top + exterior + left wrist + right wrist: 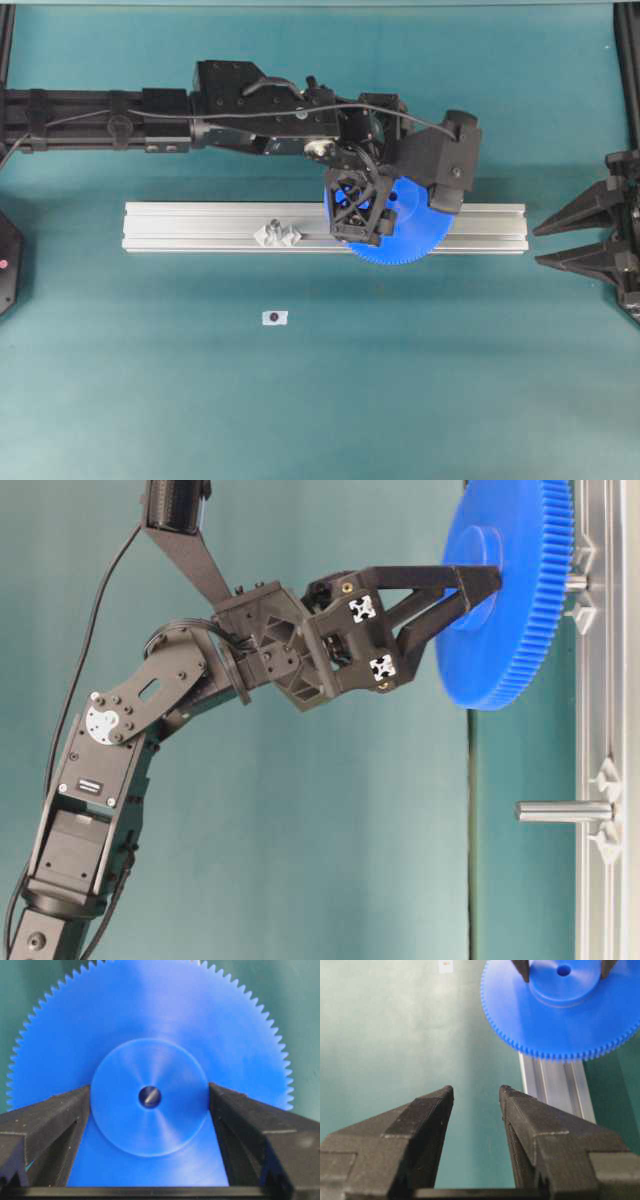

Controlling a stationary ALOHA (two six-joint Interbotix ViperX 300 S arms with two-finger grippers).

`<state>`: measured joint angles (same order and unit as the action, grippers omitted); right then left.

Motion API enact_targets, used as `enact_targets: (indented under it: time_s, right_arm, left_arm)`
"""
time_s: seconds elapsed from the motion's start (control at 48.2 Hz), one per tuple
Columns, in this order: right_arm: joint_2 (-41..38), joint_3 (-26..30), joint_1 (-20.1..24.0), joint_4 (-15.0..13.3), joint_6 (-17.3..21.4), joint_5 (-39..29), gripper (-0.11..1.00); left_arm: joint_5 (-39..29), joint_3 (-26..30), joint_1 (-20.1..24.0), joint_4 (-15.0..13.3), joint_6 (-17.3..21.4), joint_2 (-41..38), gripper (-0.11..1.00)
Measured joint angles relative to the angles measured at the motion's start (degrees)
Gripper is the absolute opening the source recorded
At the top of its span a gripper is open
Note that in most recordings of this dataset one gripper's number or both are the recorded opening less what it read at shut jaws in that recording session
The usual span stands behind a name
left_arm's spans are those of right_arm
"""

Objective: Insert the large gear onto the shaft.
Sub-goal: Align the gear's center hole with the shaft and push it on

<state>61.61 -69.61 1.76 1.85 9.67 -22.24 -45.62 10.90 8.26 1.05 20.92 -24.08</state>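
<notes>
From overhead we look straight down on the teal table (150, 400), taking in the whole silver aluminium rail (200, 228) from well above. The table-level view is turned on its side, so the same rail runs along its right edge, seen closer. Our left wrist camera looks between its own black fingers (45, 1125), very near the big bright-blue toothed plastic gear (150, 1035). The right wrist camera sits farther back, sharing that gear and the rail's end with the others.
</notes>
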Motion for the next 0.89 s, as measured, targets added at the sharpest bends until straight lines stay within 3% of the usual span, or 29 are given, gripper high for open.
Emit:
enact_targets:
  time_s: [0.581,0.892]
  right_arm:
    - [0.09,0.0,0.09,0.0,1.05,0.0,0.5]
    - [0.79,0.0,0.0,0.0,1.05,0.0,0.5]
  left_arm:
    - [0.35,0.0,-0.53,-0.09,0.09,0.09,0.87]
    - [4.83,-1.93,-1.32,0.09,-0.35,2.37,0.89]
